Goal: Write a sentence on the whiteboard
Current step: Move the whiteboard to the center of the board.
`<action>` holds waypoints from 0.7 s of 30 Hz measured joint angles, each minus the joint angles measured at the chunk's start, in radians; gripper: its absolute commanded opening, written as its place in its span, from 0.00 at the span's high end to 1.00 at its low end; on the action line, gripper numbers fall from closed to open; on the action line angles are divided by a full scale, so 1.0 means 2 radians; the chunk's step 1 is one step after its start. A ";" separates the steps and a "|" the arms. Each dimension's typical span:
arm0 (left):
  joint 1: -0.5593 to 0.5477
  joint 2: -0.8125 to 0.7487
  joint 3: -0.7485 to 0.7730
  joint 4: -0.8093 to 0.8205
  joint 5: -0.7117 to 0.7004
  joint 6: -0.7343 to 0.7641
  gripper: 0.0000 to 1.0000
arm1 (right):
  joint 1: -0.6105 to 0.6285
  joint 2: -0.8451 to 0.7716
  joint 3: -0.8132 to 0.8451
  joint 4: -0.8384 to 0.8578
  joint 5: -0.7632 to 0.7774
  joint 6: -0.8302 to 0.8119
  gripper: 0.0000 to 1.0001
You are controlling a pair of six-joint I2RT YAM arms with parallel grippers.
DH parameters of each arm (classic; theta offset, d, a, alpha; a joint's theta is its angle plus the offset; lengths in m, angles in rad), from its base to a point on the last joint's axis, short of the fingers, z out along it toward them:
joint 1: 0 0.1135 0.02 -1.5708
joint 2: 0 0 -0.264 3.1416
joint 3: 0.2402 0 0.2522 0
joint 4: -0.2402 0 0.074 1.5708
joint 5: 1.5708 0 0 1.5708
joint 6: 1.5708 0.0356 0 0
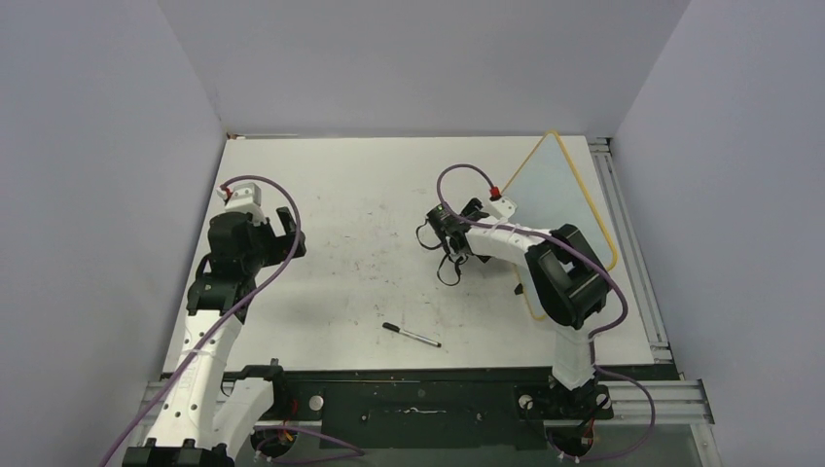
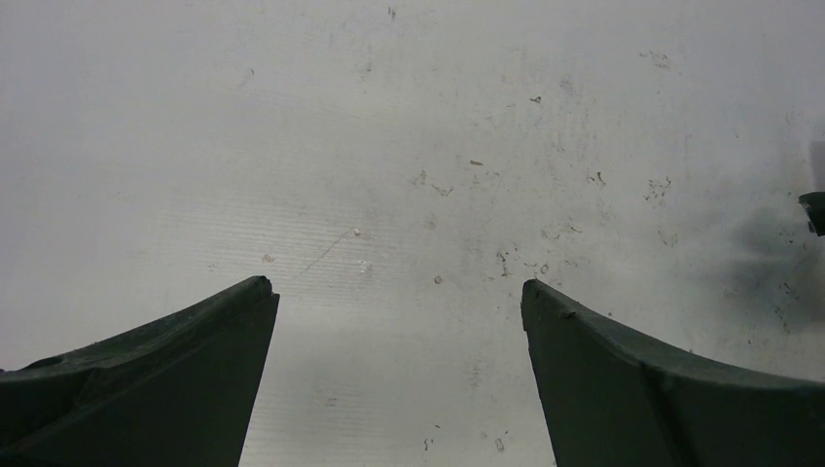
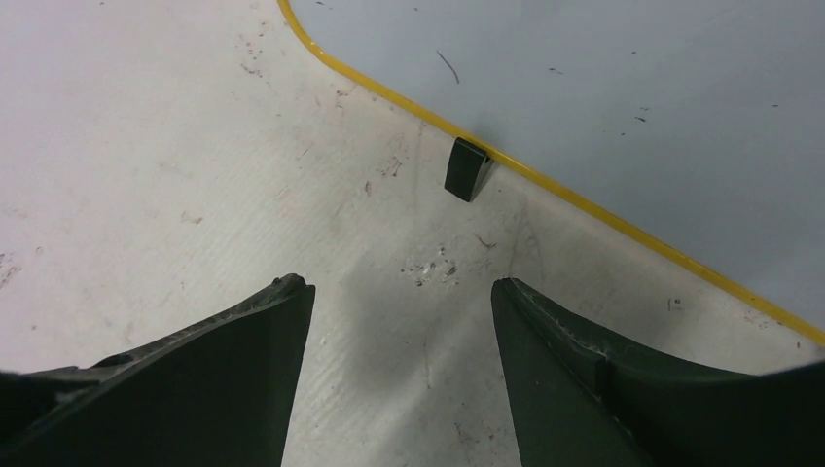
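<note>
Item, whiteboard (image 1: 574,185): pale grey-white glossy face, thin yellow-orange frame with rounded corners. It sits on the right side of the white table (image 1: 370,185), turned so that one corner points toward the far wall. Its near part is hidden behind the right arm (image 1: 559,277), and whether it lies flat or leans cannot be told. One black foot (image 3: 467,168) shows in the right wrist view, at the frame's edge and touching the table. The face in that view carries a short dark stroke (image 3: 448,66) and a few specks; whether these belong to any lettering cannot be told. Item, right gripper (image 1: 435,232): at mid-table, just left of the whiteboard and apart from it. Its fingers (image 3: 243,360) are spread wide and grasp nothing, with bare scuffed table surface between them. Item, left gripper (image 1: 289,233): on the left side of the table, well apart from the whiteboard. Its fingers (image 2: 195,370) are likewise spread and released, with only speckled table surface between them. Item, marker pen (image 1: 411,335): slim, black and white, lying flat on the table toward the near edge, between the two arms, touched by neither gripper. Item, purple cables (image 1: 277,258): one loops along each arm. Surround: plain grey walls (image 1: 418,58) on three sides.
</note>
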 measured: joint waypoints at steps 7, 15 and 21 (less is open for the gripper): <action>-0.001 0.007 0.005 0.000 0.018 0.000 0.04 | -0.016 0.038 0.019 -0.055 0.025 0.052 0.38; -0.001 0.013 0.006 0.000 0.028 0.000 0.04 | -0.037 0.048 0.022 -0.068 0.032 0.067 0.39; -0.001 0.014 0.006 0.000 0.033 0.000 0.04 | -0.048 0.048 0.022 -0.062 0.031 0.066 0.44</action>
